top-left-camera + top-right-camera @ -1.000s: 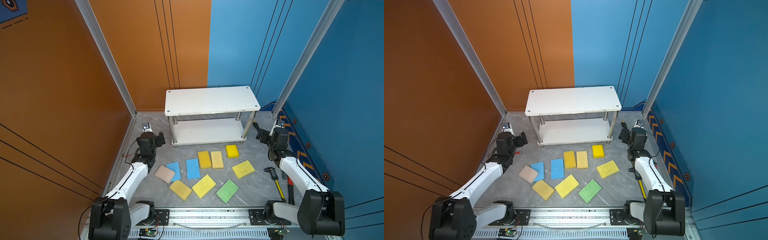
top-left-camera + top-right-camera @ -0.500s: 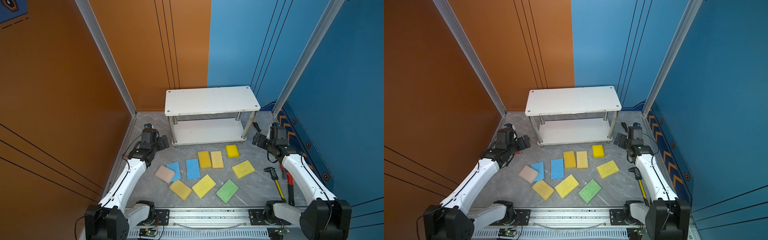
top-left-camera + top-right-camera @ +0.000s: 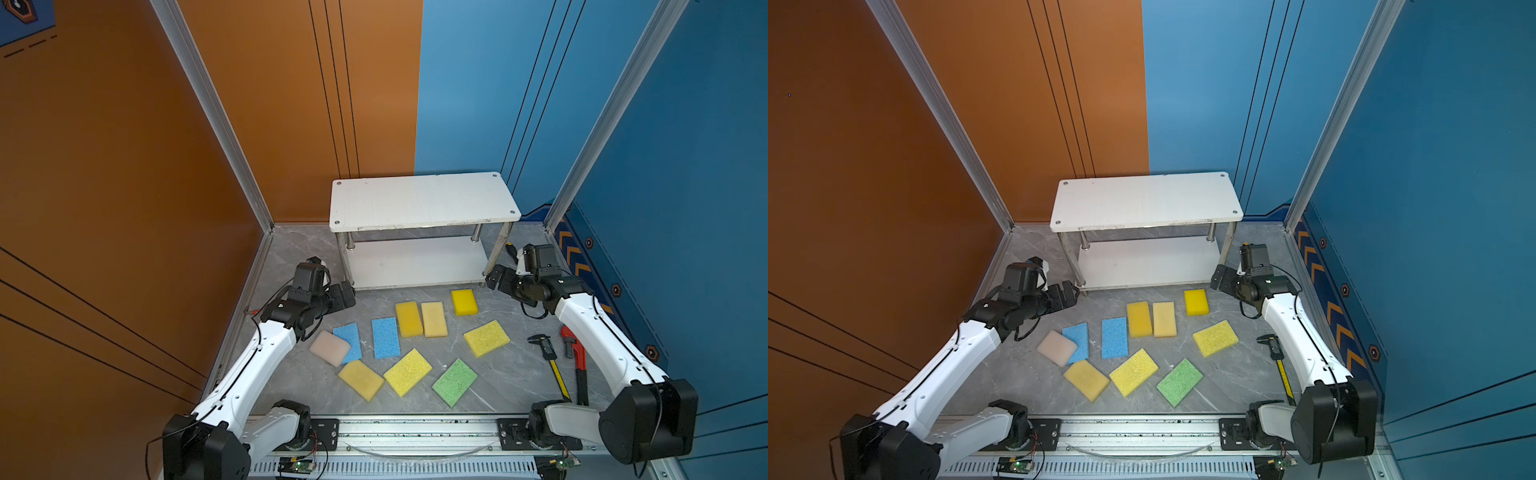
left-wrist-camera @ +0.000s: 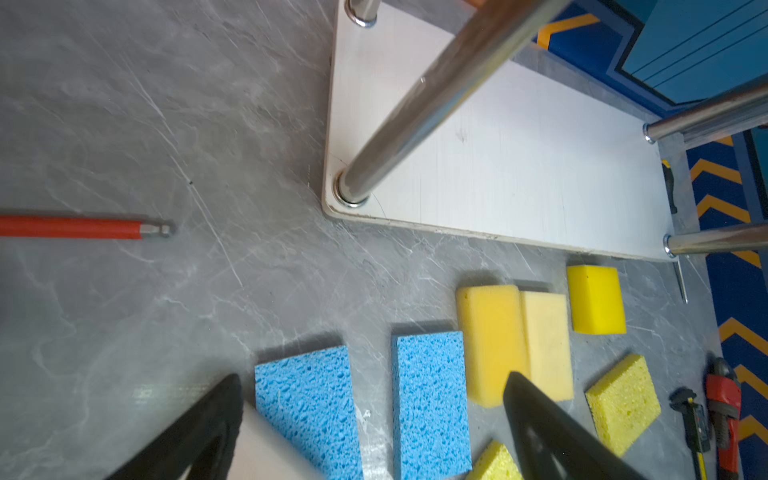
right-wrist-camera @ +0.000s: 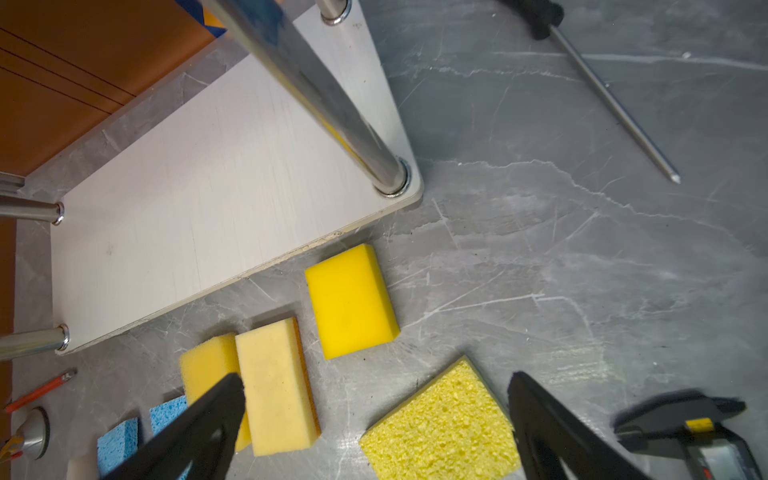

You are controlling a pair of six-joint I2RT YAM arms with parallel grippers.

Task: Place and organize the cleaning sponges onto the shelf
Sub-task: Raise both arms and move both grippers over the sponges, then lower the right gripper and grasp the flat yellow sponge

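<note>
Jaws spread — left gripper (image 3: 347,293) and right gripper (image 3: 496,279) flank the shelf (image 3: 424,201).

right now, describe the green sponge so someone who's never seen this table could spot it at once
Start at the white two-tier shelf at the back of the grey table. In front of it, in the row farthest from the shelf, the green sponge lies slanted at the right end, beside a porous yellow sponge. It is the only green one there.
</note>
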